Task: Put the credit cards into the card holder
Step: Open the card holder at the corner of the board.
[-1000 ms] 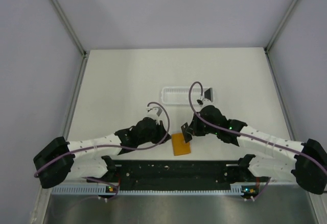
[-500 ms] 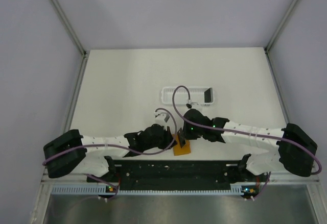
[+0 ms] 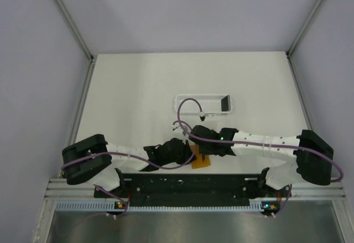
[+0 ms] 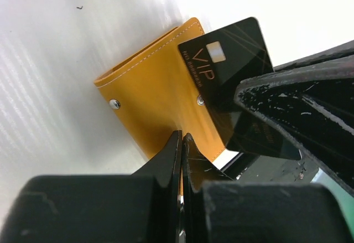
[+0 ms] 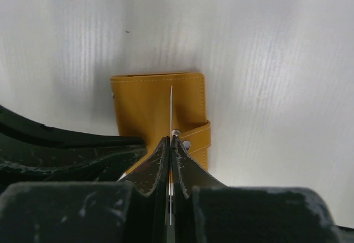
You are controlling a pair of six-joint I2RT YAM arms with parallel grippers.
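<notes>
One credit card [image 4: 232,60] | edge-on in right pincer [image 5: 171,141] grasp | above card holder [image 4: 149,102] | left pincer [image 4: 181,140] clenched

Left pincer [image 4: 181,139] is closed and right pincer [image 5: 170,140], close beside, pinches a credit card [image 4: 232,71].

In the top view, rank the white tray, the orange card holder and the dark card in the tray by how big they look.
1. White tray.
2. Orange card holder, partly covered.
3. Dark card, standing tilted, so unsure against the holder.

Card holder [image 3: 202,162] partly visible overhead; credit card's [image 4: 227,71] lower end too.
</notes>
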